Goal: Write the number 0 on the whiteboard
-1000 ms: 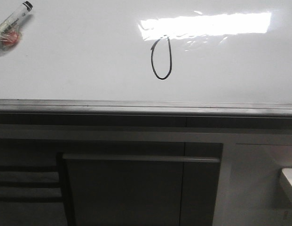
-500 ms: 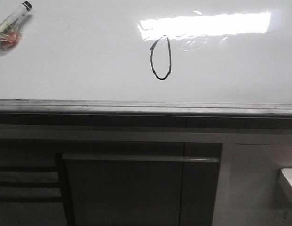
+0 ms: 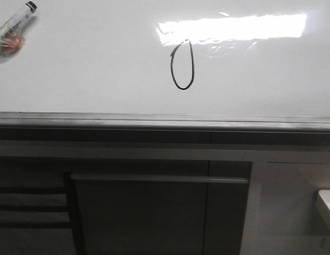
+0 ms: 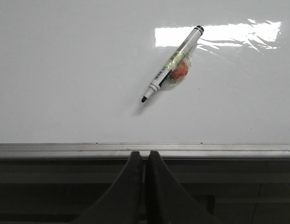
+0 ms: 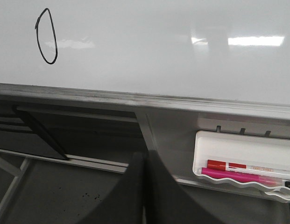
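One number 0 [image 3: 182, 66] drawn on whiteboard [image 3: 90, 79], up and off to side of right gripper [image 5: 145, 186], slightly open at top. Both grippers closed, holding nothing; left gripper [image 4: 145, 182] below board edge. Marker [image 4: 172, 70] stuck on board ahead of left gripper, uncapped. Task looks finished; best to hold arms clear, avoid smudging ink.

glossy smooth whiteboard [image 3: 90, 69] (strong glare), brushed grey metal edge strip [image 3: 154, 121]

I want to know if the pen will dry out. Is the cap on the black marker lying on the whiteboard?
No, the marker lies on the whiteboard with its dark writing tip bare and no cap over it.
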Controlling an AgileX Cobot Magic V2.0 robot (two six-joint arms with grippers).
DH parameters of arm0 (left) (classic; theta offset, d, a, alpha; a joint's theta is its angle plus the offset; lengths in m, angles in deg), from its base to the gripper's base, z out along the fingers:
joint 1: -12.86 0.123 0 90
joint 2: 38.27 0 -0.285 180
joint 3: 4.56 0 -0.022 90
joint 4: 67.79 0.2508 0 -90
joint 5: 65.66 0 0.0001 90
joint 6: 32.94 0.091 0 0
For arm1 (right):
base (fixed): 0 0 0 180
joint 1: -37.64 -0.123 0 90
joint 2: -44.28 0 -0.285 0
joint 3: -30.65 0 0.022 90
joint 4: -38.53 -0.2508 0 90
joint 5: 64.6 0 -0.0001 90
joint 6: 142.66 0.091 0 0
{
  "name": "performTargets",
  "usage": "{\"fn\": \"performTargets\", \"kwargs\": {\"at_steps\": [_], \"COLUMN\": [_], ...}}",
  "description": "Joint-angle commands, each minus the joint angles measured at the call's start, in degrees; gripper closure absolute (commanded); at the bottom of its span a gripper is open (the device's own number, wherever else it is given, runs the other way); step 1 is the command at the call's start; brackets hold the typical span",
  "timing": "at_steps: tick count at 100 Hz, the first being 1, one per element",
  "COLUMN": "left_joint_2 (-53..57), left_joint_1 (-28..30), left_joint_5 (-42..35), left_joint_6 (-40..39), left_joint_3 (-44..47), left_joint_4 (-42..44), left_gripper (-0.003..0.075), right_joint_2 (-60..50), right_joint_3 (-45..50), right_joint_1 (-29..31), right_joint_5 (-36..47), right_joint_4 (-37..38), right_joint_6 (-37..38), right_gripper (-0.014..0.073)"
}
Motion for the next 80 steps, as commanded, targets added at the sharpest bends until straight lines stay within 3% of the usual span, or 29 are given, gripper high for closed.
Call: {"fn": "performTargets", "kwargs": {"at_steps": [1, 17, 27, 39, 56, 70, 80], "left_joint_2": [1.3, 1.3, 1.3, 1.3, 1.3, 1.3, 1.3], "left_joint_1": [-0.4, -0.4, -0.4, -0.4, -0.4, -0.4, -0.4], "left_joint_5": [-3.7, -3.7, -3.7, -3.7, -3.7, -3.7, -3.7], "left_joint_6": [-0.6, -0.6, -0.6, -0.6, -0.6, -0.6, -0.6], "left_joint_3": [1.4, 1.4, 1.4, 1.4, 1.4, 1.4, 1.4], "left_joint_4": [-0.2, -0.2, -0.2, -0.2, -0.2, -0.2, -0.2], "left_gripper": [0.0741, 0.0741, 0.074, 0.0741, 0.0741, 0.074, 0.0741], "right_joint_2": [0.3, 0.3, -2.1, -8.6, -17.8, -21.7, -23.6], "right_joint_3": [-1.5, -1.5, 0.9, 10.1, 26.6, 35.0, 36.1], "right_joint_1": [0.3, 0.3, 0.6, 2.4, 5.9, 6.0, 6.0], "right_joint_5": [3.7, 3.7, 6.6, 19.9, 41.6, 48.4, 46.4], "right_joint_4": [-0.2, -0.2, 4.2, 8.7, 9.6, 7.6, 4.4], "right_joint_6": [-0.2, -0.4, -1.9, -1.9, -1.9, -1.9, -1.8], "right_gripper": [0.0666, 0.0666, 0.0666, 0.0666, 0.0666, 0.0666, 0.0666]}}
